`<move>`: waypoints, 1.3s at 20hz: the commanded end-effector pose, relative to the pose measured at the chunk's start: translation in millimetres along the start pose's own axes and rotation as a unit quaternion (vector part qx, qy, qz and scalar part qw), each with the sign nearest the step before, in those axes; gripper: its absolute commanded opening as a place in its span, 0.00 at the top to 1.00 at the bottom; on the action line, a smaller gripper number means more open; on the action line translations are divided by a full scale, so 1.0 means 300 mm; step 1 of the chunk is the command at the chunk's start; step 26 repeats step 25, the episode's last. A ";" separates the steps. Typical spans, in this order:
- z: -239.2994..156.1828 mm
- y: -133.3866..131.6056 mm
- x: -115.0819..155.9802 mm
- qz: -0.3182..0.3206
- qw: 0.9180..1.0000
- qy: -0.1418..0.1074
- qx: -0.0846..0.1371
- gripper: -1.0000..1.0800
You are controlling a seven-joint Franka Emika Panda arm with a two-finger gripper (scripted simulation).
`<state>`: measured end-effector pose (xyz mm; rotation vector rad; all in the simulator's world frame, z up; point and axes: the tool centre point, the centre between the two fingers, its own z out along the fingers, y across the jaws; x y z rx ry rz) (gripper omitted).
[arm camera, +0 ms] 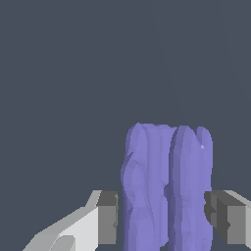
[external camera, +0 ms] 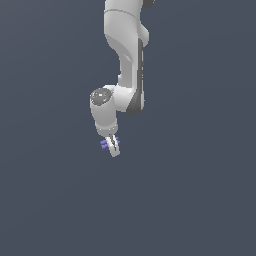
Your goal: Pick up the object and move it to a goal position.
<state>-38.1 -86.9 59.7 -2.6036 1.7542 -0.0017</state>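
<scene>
The object [arm camera: 166,191] is a small purple-blue flat piece made of two parallel bars joined side by side. In the wrist view it sits between my two grey finger pads [arm camera: 108,218], one on each long side, with at most a sliver of gap on one side. In the exterior view the object [external camera: 105,145] shows as a tiny purple piece sticking out beside the fingertips of my white gripper [external camera: 114,148], which points down below the arm. The gripper [arm camera: 162,220] is shut on the object.
A plain dark grey-blue surface fills both views. The white arm [external camera: 127,50] comes down from the top of the exterior view. No other objects, and no goal marker, show.
</scene>
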 end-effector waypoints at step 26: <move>-0.195 -0.112 0.305 0.001 1.000 0.000 -0.001 1.00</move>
